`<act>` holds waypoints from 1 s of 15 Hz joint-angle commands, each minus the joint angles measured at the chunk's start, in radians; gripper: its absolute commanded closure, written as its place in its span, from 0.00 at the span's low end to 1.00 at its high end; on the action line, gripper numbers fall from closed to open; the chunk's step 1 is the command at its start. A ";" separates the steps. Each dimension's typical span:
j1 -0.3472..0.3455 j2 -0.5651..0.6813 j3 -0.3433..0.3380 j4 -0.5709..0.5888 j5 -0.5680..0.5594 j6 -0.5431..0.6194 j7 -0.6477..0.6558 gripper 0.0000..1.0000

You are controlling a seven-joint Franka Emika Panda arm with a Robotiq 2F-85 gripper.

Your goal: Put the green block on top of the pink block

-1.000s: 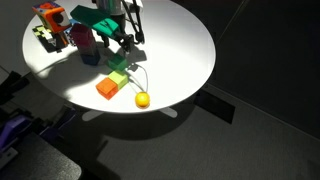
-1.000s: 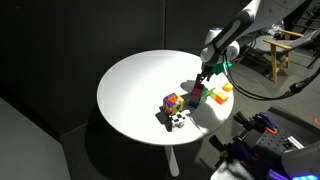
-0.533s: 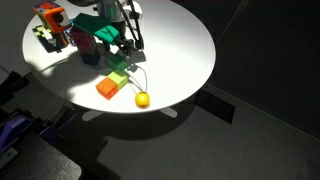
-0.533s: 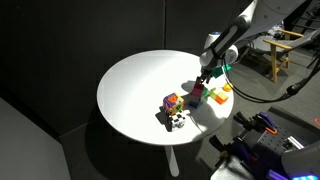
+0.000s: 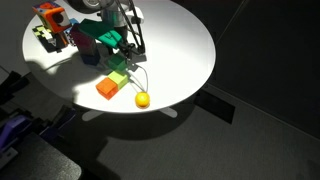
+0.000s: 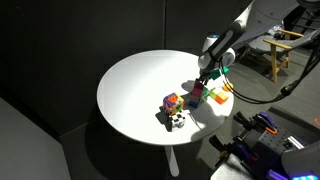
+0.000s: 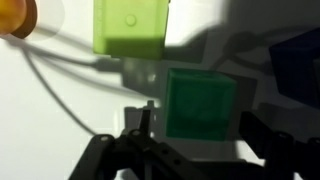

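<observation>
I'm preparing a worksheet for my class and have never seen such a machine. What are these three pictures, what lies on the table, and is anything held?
It is a robot arm over a round white table. Two pictures come from cameras standing outside; the third from a camera on its wrist, looking down. There the end effector stands open, one finger on each side of the green block, apparently not gripping it. Beyond lie a lime block and a yellow ball.
</observation>
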 commanded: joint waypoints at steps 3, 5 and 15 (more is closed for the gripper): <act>-0.002 0.027 0.001 0.039 -0.026 -0.016 0.022 0.58; 0.000 0.003 -0.001 0.026 -0.027 -0.032 0.024 0.68; 0.008 -0.121 -0.017 -0.021 -0.059 -0.131 0.023 0.69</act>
